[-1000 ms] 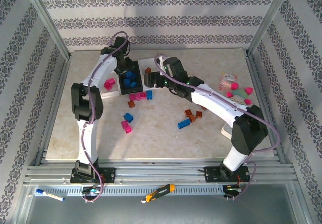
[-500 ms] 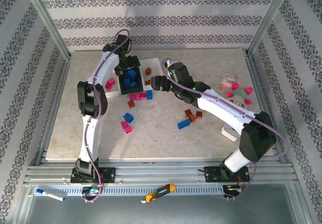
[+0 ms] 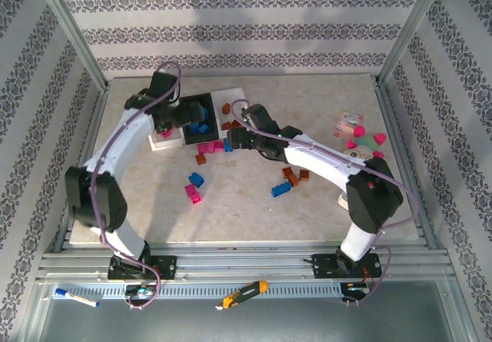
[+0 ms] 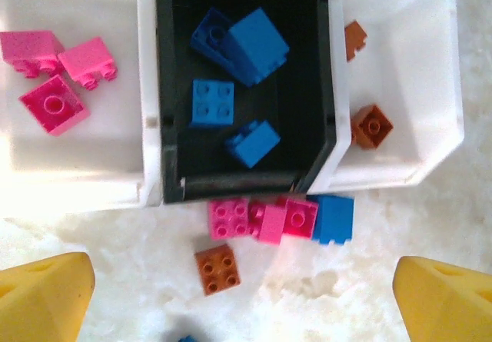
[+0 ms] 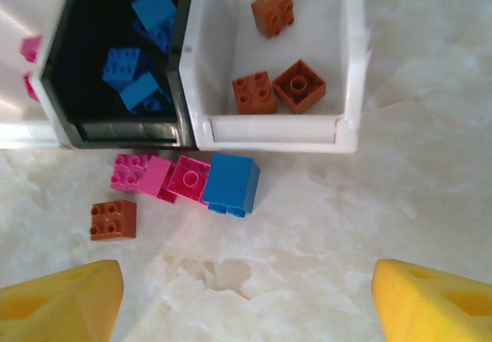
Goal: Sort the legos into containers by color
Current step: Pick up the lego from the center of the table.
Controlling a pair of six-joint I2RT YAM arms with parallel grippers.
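Three containers stand in a row. The left white tray (image 4: 77, 174) holds three pink legos (image 4: 52, 104). Several blue ones (image 4: 212, 102) lie in the black tray (image 4: 323, 65). The right white tray (image 5: 350, 65) holds brown ones (image 5: 254, 93). Just in front of the trays lie pink legos (image 5: 163, 176), a blue lego (image 5: 231, 182) and a brown lego (image 5: 114, 219). My left gripper (image 4: 246, 303) is open and empty above the black tray's near edge (image 3: 184, 116). My right gripper (image 5: 246, 303) is open and empty over the table near the blue lego (image 3: 235, 136).
More loose legos lie mid-table: blue (image 3: 196, 179), pink (image 3: 193, 194), blue (image 3: 280, 190) and brown (image 3: 294, 177). A pink-and-teal plush toy (image 3: 367, 141) and a small packet (image 3: 350, 119) sit at the right. A metal frame edges the table.
My left gripper has opened over the black tray and its arm has swung out to the left. My right gripper has come down, toward the legos in front of the trays.
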